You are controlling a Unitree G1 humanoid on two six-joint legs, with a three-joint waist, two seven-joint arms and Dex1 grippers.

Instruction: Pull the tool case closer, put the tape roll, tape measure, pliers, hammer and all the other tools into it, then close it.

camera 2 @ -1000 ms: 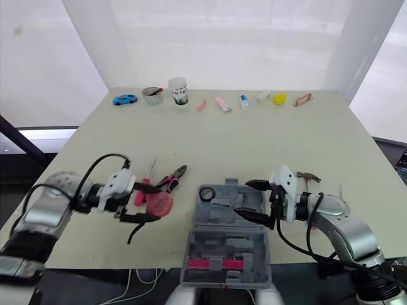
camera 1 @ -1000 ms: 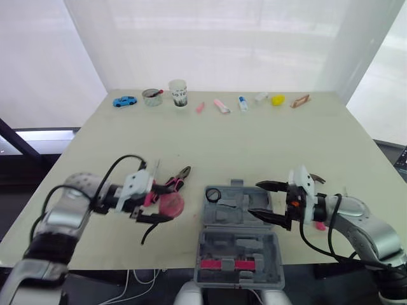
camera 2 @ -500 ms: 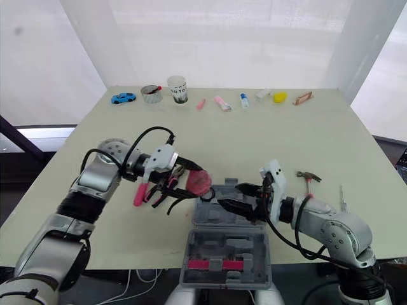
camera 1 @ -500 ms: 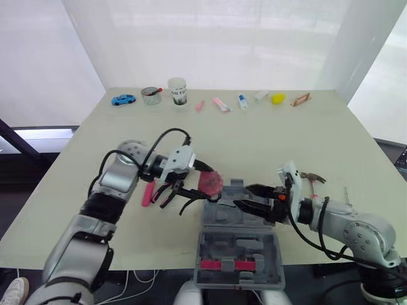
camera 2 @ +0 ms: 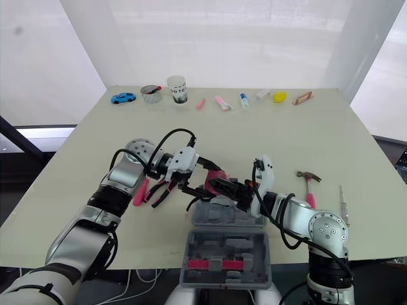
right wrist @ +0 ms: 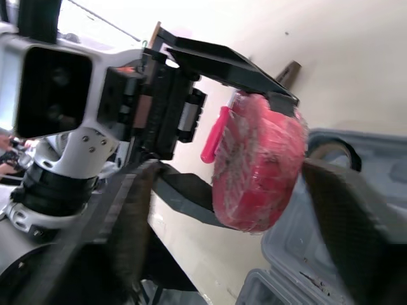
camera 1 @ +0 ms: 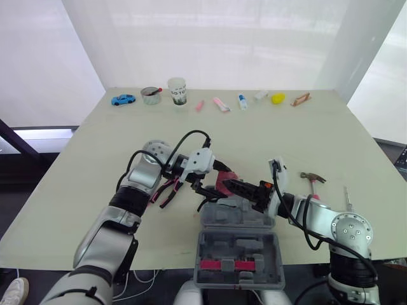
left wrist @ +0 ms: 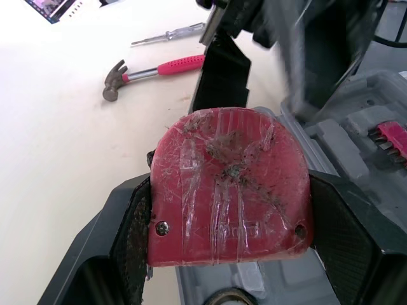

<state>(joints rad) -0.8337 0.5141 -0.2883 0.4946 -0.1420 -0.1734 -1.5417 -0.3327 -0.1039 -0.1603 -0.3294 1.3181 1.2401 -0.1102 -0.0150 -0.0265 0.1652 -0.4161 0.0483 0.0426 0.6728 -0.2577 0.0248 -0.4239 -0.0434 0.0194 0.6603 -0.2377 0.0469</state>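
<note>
— What lines the top of the frame on your counter (camera 1: 267,136)?
— From the upper left I see a blue toy car (camera 1: 124,100), a small round dish (camera 1: 151,96), a white cup (camera 1: 178,92), two pink bits (camera 1: 221,105), a little bottle (camera 1: 243,102), a yellow lump (camera 1: 278,99) and a brown object (camera 1: 300,100).
— And above them?
— A white curtain (camera 1: 210,38).

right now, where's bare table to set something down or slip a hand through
Widest free patch: middle of the table, between the toy car row at the back and the arms. Also the front-left corner, outside the left arm. Crowded over the tool case: left claw and right claw meet at the tape measure.
</note>
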